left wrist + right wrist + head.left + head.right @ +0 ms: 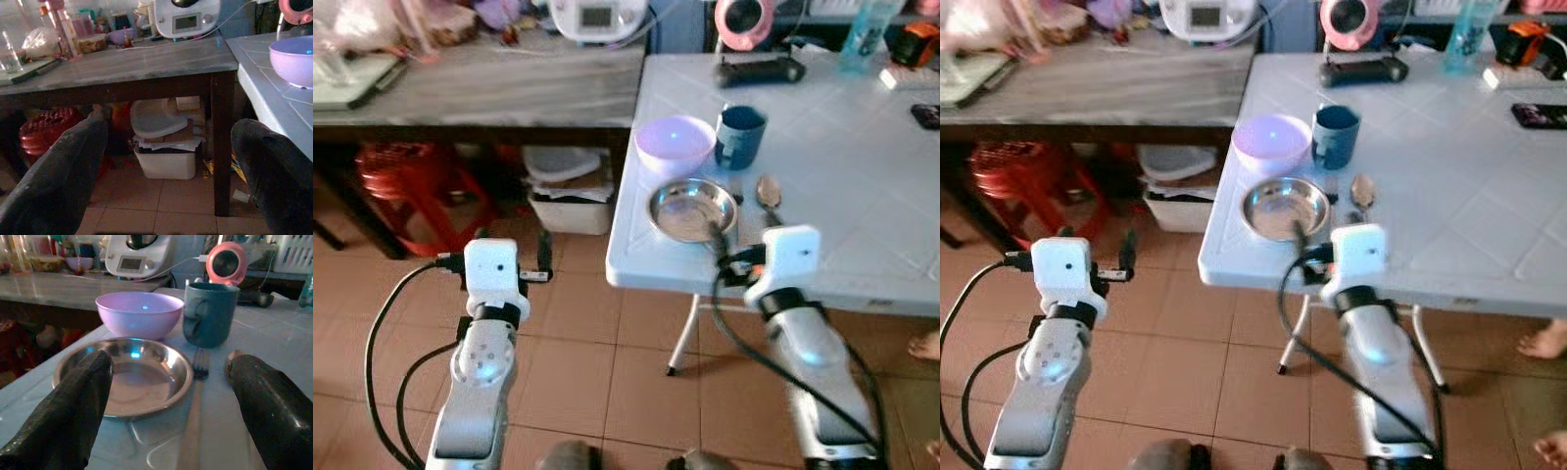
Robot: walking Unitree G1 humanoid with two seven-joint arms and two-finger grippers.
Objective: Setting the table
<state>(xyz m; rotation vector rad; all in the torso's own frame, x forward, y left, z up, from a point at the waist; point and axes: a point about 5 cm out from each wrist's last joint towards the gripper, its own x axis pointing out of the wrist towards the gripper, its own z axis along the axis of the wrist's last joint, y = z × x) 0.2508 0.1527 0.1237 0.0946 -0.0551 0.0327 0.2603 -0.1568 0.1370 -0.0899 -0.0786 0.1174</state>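
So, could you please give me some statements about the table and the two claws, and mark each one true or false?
1. The steel plate lies near the white table's front edge. True.
2. The purple bowl is stacked inside the plate. False: it stands on the table just behind the plate.
3. The blue mug stands beside the bowl. True.
4. The right claw is shut on the fork. False: it is open, with the plate and fork between its fingers' line of view.
5. The left claw is over the table. False: it is open, above the floor, left of the table.
6. A spoon lies right of the plate. True.
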